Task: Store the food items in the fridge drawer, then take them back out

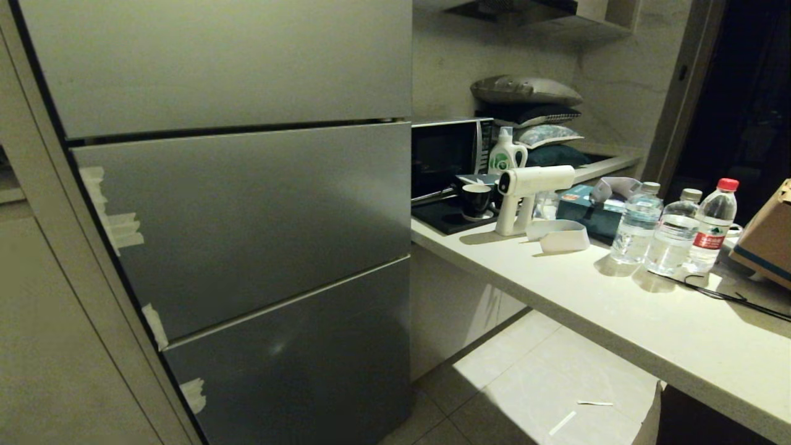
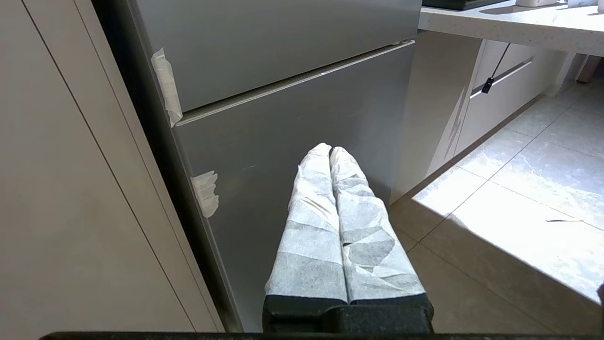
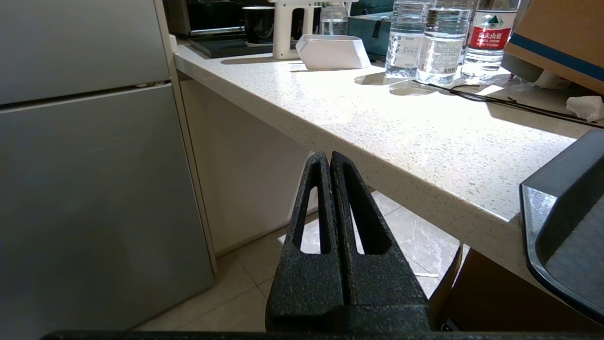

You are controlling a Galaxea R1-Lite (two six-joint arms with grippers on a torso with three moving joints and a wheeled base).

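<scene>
So the fridge drawer (image 1: 247,222) is the middle grey panel and it's fully closed, front flush with the taller top door (image 1: 216,62) above and the lowest panel (image 1: 290,352) below, just thin dark seams between them. White tape scraps (image 1: 114,216) hang along the drawer's left edge, with more on the lowest panel's edge. Can't see the potato or the green thing anywhere in these views. Left hand (image 2: 330,150) is wrapped in whitish tape, fingers pressed together with nothing between them, hanging low in front of the lowest panel and not touching it; open floor tile (image 2: 519,198) runs off to its right side. Right hand (image 3: 329,156) is bare black, fingers also pressed tight on nothing, sitting just below the counter (image 3: 377,123) front edge with the gap under the counter ahead of it. Neither arm shows in the head view. The counter butts up close to the fridge's right side, so there's a narrow corner there, but the floor in front of it is open. On the counter: a microwave (image 1: 448,154) at the back, a black mug (image 1: 476,201), a white spray gun (image 1: 525,194), a white open-topped container (image 1: 561,235), three clear water bottles (image 1: 673,228) in a row, one red-capped, a thin black cable (image 1: 729,296) just in front of the bottles, and a cardboard box (image 1: 769,238) at the far right. A dark tray corner (image 3: 566,226) pokes into the right wrist view.
</scene>
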